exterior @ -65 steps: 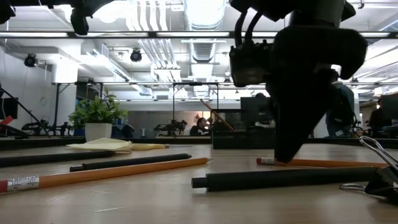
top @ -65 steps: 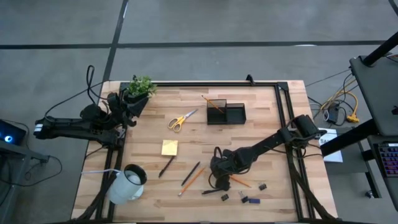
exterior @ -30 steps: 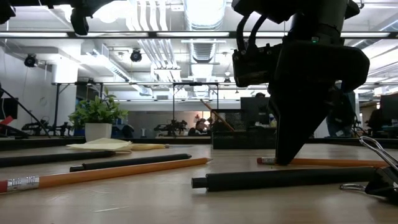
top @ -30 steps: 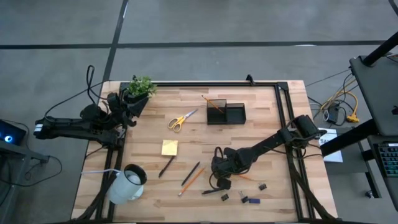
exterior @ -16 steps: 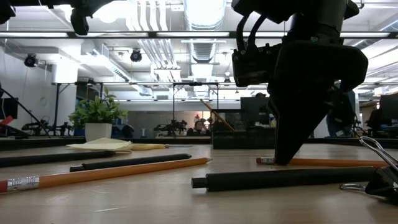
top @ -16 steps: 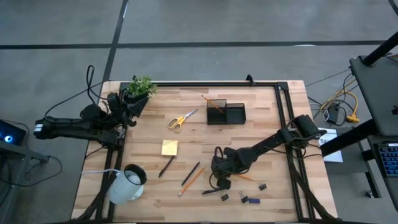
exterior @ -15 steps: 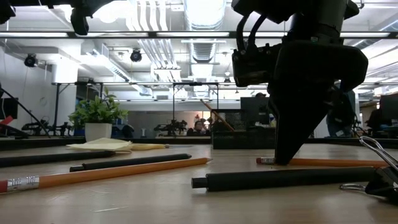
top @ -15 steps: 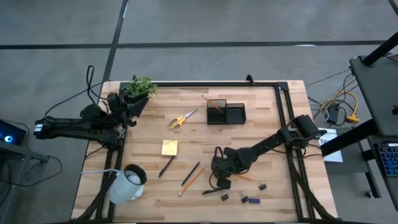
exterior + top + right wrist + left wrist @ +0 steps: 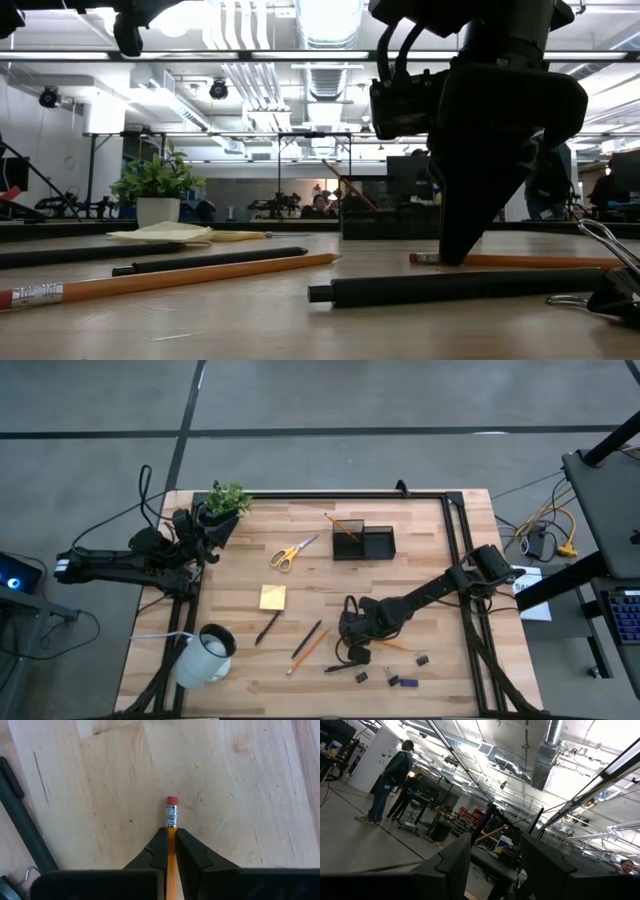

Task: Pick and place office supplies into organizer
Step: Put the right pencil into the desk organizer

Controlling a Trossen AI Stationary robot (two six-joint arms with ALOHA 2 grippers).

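Observation:
My right gripper stands at the table's near right, pointing steeply down, shut on a thin orange pencil that lies on the wood. Other office supplies lie loose: a dark pen just in front of it, a second pencil, yellow-handled scissors and a yellow sticky-note pad. The black organizer stands at the far middle with a pencil leaning in it. My left gripper waits open at the far left by the plant, pointing up into the room. My right gripper pinches the pencil's shaft just behind the metal ferrule, near the eraser end, between its two fingertips. The fingers come from above, slanting steeply down, one on each side of the pencil. The pencil lies flat on the table.
A white mug lies at the near left and a small green plant stands at the far left corner. Binder clips and small dark bits lie near my right gripper. A raised black frame edges the table.

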